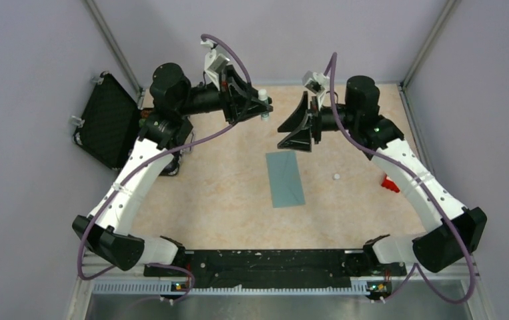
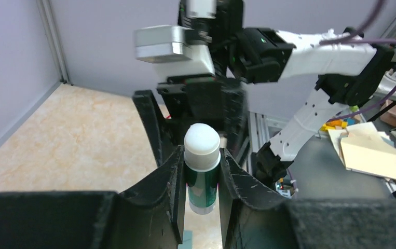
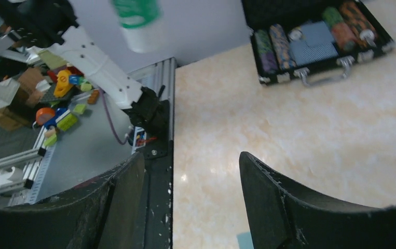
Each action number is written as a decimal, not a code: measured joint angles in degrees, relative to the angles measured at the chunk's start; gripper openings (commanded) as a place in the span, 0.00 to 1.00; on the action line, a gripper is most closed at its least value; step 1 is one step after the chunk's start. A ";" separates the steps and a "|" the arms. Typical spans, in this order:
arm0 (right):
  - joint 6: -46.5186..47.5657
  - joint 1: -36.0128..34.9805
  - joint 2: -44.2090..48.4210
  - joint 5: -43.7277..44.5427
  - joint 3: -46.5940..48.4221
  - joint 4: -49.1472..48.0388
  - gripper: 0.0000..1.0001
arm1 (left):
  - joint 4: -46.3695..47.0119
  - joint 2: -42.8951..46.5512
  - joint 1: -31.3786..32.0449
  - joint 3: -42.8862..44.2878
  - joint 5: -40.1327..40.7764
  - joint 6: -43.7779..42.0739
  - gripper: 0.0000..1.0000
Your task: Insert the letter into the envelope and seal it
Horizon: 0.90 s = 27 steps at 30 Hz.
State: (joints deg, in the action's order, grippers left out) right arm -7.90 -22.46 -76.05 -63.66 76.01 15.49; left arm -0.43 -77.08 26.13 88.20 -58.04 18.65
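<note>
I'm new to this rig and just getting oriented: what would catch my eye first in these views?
The left hand, high over the table's far side, is clamped on a white-tipped green glue stick. The right hand sits opposite it, open and empty. Below them the teal envelope lies flat mid-table.

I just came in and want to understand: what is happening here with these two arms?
The left fingers hold a green glue stick up in the air, above the far part of the table. The right fingers are open and empty, raised and turned toward the glue stick. The envelope lies flat in the middle of the table, and neither arm touches it.
</note>
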 measured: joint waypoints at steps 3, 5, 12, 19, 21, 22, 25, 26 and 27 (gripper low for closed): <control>-1.40 -4.68 0.79 -0.11 1.49 -4.76 0.66 | 1.57 -0.72 0.00 2.08 0.94 4.28 0.00; -2.99 -6.08 0.66 0.59 3.19 -7.28 0.66 | 2.51 -1.33 0.00 3.43 1.75 6.95 0.00; -8.96 -6.14 -2.08 5.64 8.22 -12.04 0.63 | 3.58 -2.82 -0.17 4.39 6.60 13.81 0.00; -12.35 -6.16 -4.48 8.04 9.25 -12.96 0.58 | 4.31 -2.80 -0.22 3.32 9.20 17.25 0.00; -12.96 -6.16 -4.61 7.98 9.25 -13.38 0.56 | 4.33 -2.82 -0.22 2.97 9.51 17.49 0.00; -13.20 -6.19 -4.61 7.89 9.27 -13.60 0.56 | 4.37 -2.82 -0.22 2.84 9.53 17.51 0.00; -13.86 -6.19 -4.68 7.56 9.62 -14.03 0.56 | 4.39 -2.82 -0.22 2.62 9.64 17.66 0.00; -14.23 -6.19 -4.72 7.41 9.90 -14.25 0.56 | 4.39 -2.82 -0.22 2.58 9.70 17.66 0.00; -14.43 -6.19 -4.74 7.26 10.16 -14.49 0.56 | 4.44 -2.82 -0.22 2.54 9.73 17.66 0.00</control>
State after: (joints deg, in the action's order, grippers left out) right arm -22.33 -28.64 -80.79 -56.40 86.17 0.99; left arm 4.01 -79.90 25.91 90.74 -48.31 36.32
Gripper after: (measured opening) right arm 0.562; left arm 0.298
